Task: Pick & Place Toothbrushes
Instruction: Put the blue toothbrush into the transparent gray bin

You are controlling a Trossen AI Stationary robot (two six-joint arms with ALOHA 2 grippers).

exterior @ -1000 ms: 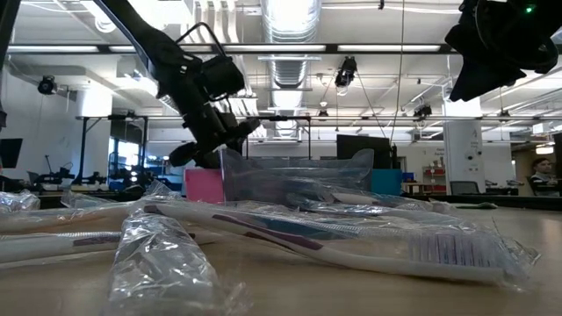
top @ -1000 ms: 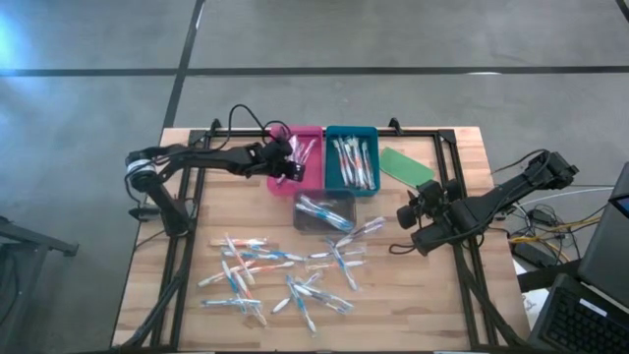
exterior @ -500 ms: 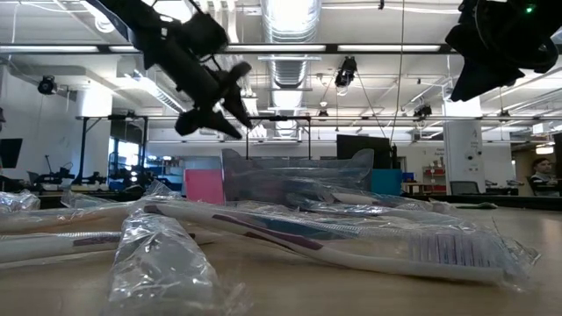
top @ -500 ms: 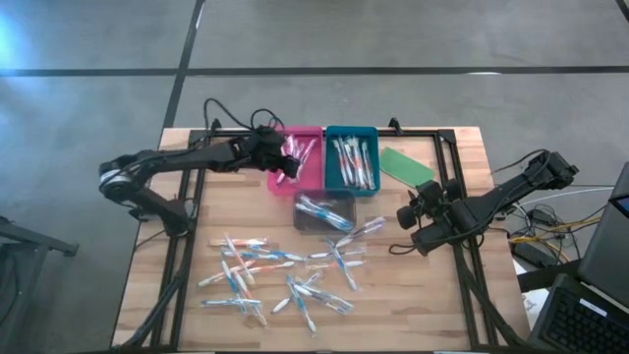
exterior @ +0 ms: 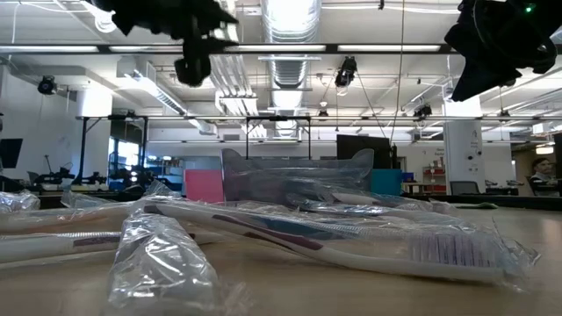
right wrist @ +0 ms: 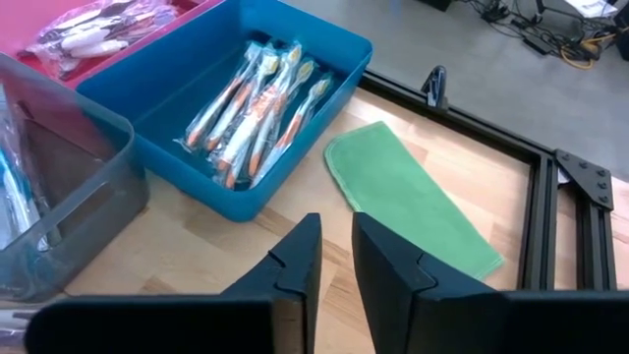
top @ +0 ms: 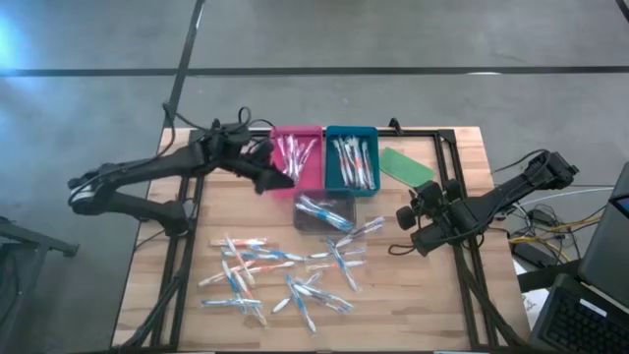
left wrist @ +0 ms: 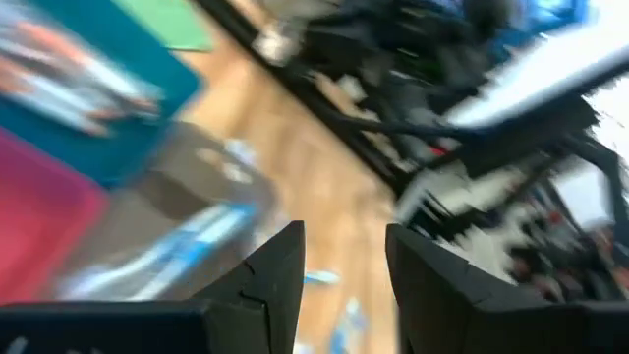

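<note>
1. Left tool (top: 267, 181): raised up from the pink tray (top: 298, 157); fingers parted, empty.
2. Right tool (top: 411, 214): unmoved near the right edge; fingers narrowed, empty.
3. Toothbrushes (top: 280, 275): in trays and scattered near the front edge.

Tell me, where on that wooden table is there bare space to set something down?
Bare wood lies left of the pink tray, along the table's left side, and right of the flat green piece. The front middle is crowded with loose wrapped toothbrushes, below the grey bin.
</note>
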